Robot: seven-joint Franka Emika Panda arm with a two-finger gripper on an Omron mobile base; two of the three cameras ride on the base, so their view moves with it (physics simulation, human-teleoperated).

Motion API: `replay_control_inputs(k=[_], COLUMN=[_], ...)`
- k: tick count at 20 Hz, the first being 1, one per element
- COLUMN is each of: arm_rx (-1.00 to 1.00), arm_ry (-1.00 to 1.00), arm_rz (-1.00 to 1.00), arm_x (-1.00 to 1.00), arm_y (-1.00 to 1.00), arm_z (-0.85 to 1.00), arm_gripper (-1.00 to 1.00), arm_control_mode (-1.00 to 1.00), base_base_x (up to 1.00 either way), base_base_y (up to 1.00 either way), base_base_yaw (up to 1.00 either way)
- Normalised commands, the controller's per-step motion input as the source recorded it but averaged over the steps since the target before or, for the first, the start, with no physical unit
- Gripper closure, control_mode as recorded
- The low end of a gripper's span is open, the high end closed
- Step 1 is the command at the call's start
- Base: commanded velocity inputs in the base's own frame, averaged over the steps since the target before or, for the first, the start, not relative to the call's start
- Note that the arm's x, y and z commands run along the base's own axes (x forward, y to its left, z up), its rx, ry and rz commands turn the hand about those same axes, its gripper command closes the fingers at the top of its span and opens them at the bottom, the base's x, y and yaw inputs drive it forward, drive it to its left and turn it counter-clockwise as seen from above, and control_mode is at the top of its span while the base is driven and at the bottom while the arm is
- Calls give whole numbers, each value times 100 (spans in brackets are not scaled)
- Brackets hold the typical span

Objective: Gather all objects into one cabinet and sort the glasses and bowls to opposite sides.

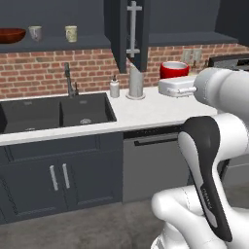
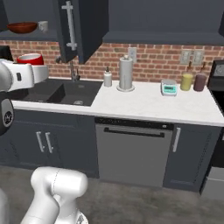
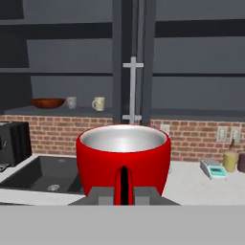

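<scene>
Up and to the left of the held red cup, on the open wall cabinet's shelf, stand the reddish-brown bowl, the pale grey cup and the beige cup. The gripper pinches the red cup's handle, the cup upright above the counter. The free shelf space lies right of the beige cup, on the side away from the bowl, so I judge the carry should go up and leftward.

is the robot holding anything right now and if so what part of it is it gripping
Yes. The gripper holds the red cup, pinched by its handle on the near side, jaws shut on it, cup upright.
</scene>
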Motion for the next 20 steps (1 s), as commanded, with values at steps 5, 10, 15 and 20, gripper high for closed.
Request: replay_control_inputs(k=[5,10,15,20], arm_rx=[0,0,0,0], arm_ry=[0,0,0,0], arm_rz=[0,0,0,0], arm_x=[0,0,0,0], arm_y=[0,0,0,0], arm_z=[0,0,0,0], arm_gripper=[100,100,100,100], arm_control_mode=[100,100,100,100], base_base_x=[-20,-15,30,58], base_base_y=[78,50,28,27], base_base_yaw=[0,0,-3,-6])
